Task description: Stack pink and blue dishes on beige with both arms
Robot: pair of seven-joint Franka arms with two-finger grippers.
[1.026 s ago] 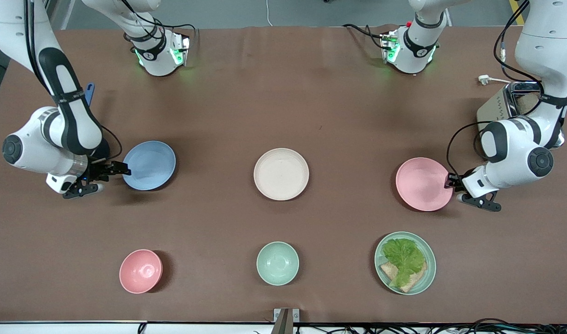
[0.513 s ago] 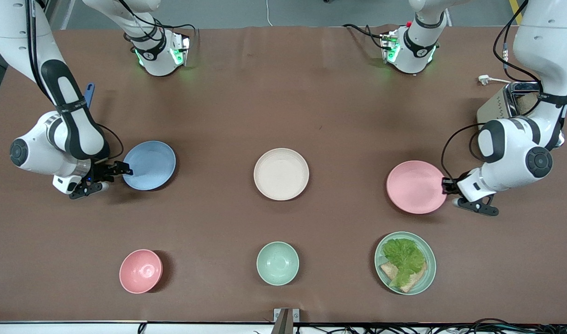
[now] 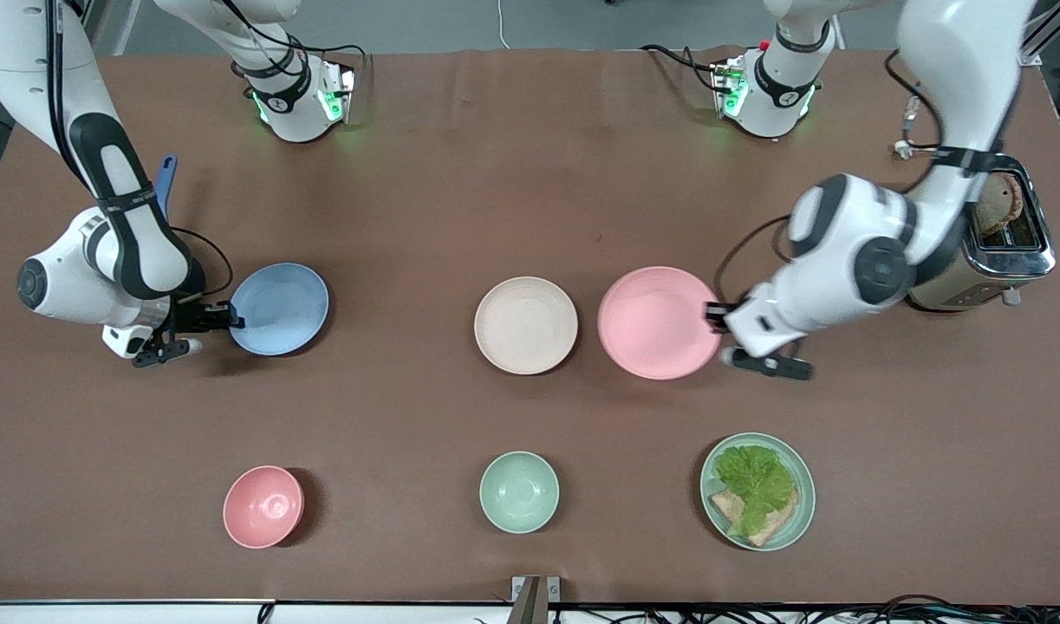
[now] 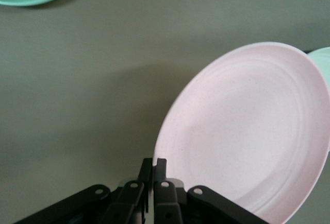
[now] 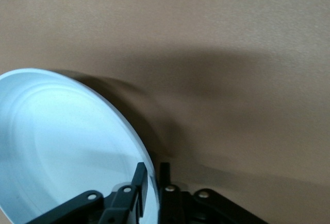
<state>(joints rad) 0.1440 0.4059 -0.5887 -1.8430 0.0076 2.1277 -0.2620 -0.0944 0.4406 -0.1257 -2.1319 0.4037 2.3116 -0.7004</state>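
The left gripper (image 3: pixel 714 316) pinches the rim of the pink plate (image 3: pixel 658 322), held in the air at the frame's centre right, just beside the beige plate (image 3: pixel 526 325) at centre. At the frame's centre left, the right gripper (image 3: pixel 226 315) is closing around the rim of the blue plate (image 3: pixel 279 308). In the right wrist view its fingers (image 5: pixel 140 185) stand either side of that rim (image 5: pixel 62 147), still a little open.

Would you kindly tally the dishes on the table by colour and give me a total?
Pink: 2, plate and bowl
Blue: 1, plate
Beige: 1, plate
Green: 2, bowl and plate with food
Total: 6
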